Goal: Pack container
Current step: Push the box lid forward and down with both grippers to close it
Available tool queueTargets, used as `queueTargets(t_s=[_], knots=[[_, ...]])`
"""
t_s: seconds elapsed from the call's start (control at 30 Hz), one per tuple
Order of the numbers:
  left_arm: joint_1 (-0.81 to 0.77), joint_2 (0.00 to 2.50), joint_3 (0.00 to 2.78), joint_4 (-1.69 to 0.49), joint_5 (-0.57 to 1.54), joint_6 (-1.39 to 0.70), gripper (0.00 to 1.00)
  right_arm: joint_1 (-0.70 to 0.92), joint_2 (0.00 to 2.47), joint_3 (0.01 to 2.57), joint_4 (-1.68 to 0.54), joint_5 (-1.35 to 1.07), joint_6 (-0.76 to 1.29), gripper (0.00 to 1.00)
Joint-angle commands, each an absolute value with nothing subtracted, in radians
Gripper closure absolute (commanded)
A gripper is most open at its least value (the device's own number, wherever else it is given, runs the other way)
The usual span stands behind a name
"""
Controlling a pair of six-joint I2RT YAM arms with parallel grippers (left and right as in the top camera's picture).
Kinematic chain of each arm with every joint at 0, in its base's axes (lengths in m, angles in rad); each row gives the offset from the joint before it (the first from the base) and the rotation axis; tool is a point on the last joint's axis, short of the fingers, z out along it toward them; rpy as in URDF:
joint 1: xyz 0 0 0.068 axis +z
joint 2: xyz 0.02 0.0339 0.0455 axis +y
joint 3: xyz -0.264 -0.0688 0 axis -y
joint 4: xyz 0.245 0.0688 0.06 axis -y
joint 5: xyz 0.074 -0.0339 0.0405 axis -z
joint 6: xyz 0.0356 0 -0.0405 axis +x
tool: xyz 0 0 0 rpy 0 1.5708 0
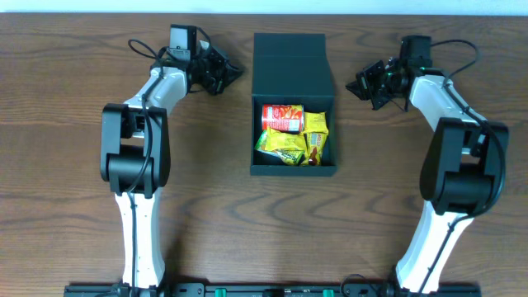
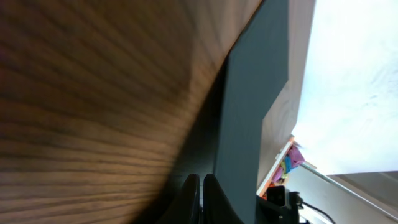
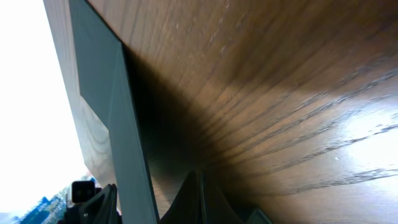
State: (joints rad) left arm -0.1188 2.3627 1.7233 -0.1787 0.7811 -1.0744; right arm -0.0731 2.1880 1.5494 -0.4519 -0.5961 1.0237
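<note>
The dark teal-green container (image 1: 293, 169) sits at the table's middle with its flap lid (image 1: 291, 66) laid open toward the back. Inside lie a red can (image 1: 282, 117) and yellow snack packets (image 1: 290, 145). My left gripper (image 1: 235, 72) is shut and empty, just left of the lid; the left wrist view shows its closed fingers (image 2: 200, 186) beside the lid's dark panel (image 2: 255, 93). My right gripper (image 1: 355, 85) is shut and empty, just right of the lid. Its closed fingers (image 3: 200, 186) and the lid (image 3: 106, 93) show in the right wrist view.
The wooden table (image 1: 82, 223) extends to either side of the box. Both arm bases stand at the front edge. A white wall lies beyond the far edge.
</note>
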Motion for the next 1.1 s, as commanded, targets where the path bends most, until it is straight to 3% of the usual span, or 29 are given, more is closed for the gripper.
queueTargets(t_s=[0.0, 0.57, 1.07], knots=[[-0.128, 2.402, 1.737, -0.205, 0.758, -1.082, 0.94, -0.054, 2.181, 1.560, -0.452, -0.567, 1.036, 0.98], [-0.196, 2.411, 1.737, -0.202, 0.780, -1.108, 0.94, 0.030, 2.188, 1.559, -0.410, -0.527, 1.043, 0.98], [-0.196, 2.411, 1.737, 0.043, 0.832, -1.259, 0.94, 0.046, 2.188, 1.559, -0.276, -0.555, 1.112, 0.98]])
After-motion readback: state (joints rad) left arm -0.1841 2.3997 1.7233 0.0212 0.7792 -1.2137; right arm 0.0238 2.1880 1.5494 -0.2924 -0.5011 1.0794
